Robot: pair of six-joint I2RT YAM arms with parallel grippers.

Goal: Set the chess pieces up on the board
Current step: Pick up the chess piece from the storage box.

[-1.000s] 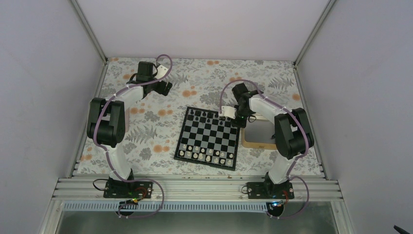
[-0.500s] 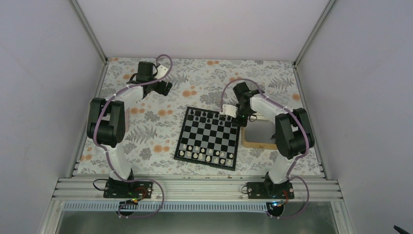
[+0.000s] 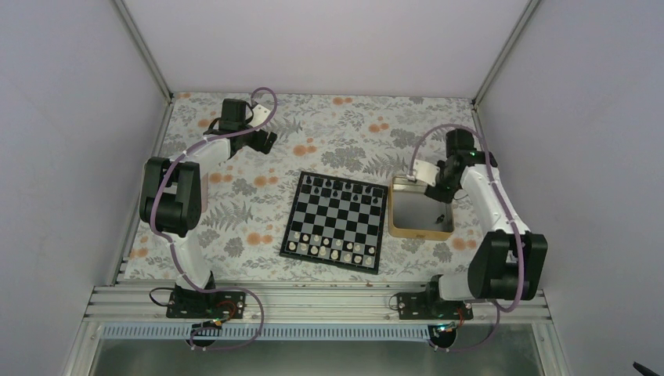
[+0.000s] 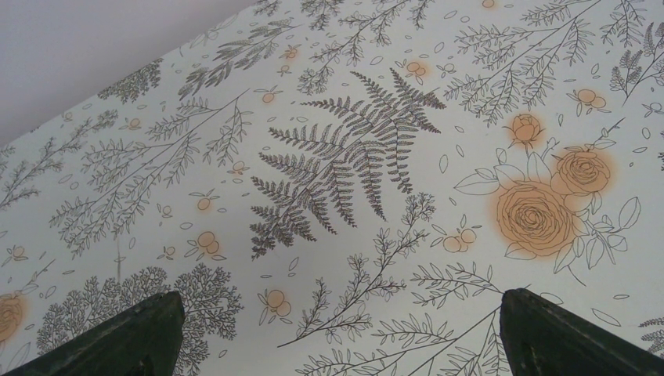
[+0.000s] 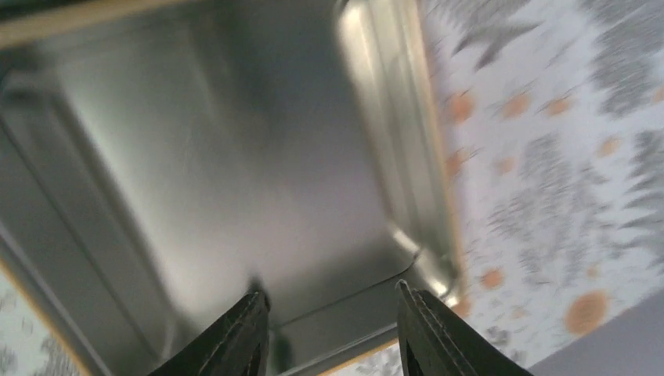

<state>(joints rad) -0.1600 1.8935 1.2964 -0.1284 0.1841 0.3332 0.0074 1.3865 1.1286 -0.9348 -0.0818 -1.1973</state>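
Observation:
The chequered board (image 3: 335,222) lies mid-table. Several tiny black chess pieces (image 3: 337,186) stand along its far rows. My right gripper (image 3: 440,194) hangs over the far right part of the tan-rimmed tray (image 3: 395,205). In the right wrist view it (image 5: 329,294) is open and empty above the tray's grey floor (image 5: 235,157), near a corner. A small dark speck (image 3: 442,221) lies in the tray, too small to identify. My left gripper (image 3: 270,141) is far left of the board. It (image 4: 337,298) is open and empty over the floral cloth.
Small white chessmen (image 3: 329,249) fill the board's two near rows. The tray sits right next to the board's right edge. Grey walls and metal posts enclose the table on three sides.
My right arm swung right, from the board's far right corner to above the tray. The left arm has not moved.

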